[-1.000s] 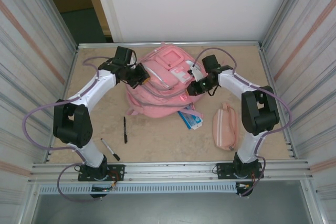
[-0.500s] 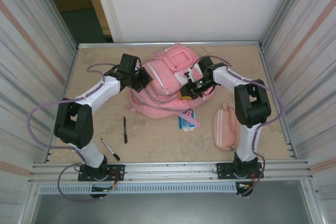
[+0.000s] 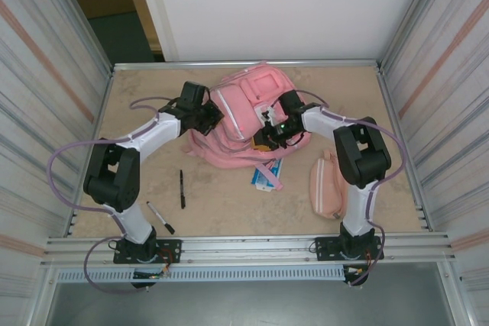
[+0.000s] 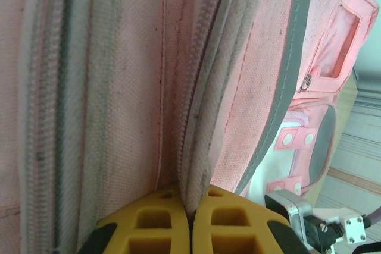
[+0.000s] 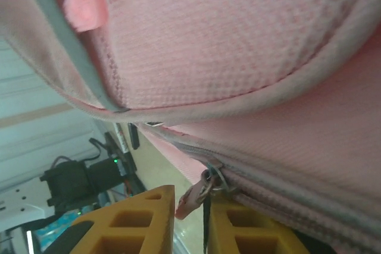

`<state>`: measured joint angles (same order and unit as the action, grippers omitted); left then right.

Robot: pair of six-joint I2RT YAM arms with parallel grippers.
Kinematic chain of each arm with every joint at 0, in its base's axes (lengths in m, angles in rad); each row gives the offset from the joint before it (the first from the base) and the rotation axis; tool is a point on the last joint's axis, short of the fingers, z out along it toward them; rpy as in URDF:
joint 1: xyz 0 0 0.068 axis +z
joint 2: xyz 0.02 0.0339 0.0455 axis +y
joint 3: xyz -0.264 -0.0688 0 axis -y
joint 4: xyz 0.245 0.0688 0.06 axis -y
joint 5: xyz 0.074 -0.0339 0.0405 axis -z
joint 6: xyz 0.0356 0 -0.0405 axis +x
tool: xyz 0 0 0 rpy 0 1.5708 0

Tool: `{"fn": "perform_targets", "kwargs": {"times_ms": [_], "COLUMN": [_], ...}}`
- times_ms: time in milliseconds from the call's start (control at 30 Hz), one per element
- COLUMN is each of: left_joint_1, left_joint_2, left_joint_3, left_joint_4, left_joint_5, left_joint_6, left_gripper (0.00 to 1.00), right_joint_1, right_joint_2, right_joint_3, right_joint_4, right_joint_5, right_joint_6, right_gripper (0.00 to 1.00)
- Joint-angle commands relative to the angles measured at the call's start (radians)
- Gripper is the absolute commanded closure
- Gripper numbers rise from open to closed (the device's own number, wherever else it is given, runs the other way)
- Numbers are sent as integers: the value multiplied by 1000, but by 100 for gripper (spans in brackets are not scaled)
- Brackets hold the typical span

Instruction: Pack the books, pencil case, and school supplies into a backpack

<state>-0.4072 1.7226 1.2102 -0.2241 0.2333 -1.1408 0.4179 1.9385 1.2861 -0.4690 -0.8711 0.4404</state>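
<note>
Backpack (image 3: 243,112) lies toward 12 o'clock on the desk (image 3: 229,208). Left claw (image 3: 208,117), at the bag's 9 o'clock, is pinched tight on a fabric fold beside the zip track. Right claw (image 3: 269,129), at 5 o'clock, stands narrow with the zip pull (image 5: 191,197) in its gap; we cannot tell if it is clamped. We judge the step is unzipping: seat the pull fully, draw along the track, and brace the fabric taut. Pencil case (image 3: 328,185) lies at 4 o'clock and pens (image 3: 182,188) at 7, unpacked.
</note>
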Motion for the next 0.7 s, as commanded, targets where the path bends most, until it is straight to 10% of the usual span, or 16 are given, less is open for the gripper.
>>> {"fn": "perform_targets", "kwargs": {"times_ms": [0,467,667], "left_joint_1": [-35,-22,59], "left_joint_2": [0,32,-45], "left_joint_3": [15,-17,14], "left_joint_4": [58,136,14], "left_joint_5": [36,36,168], "left_joint_6": [-24,-35,214], "left_gripper": [100,100,58], "right_joint_1": [29,161,162], "right_joint_2": [-72,-14,-104], "right_joint_3": [15,112,14], "right_joint_4": [31,1,38], "right_joint_5": [-12,171,204], "right_joint_6": [-8,-2,20], "right_gripper": [84,84,72]}}
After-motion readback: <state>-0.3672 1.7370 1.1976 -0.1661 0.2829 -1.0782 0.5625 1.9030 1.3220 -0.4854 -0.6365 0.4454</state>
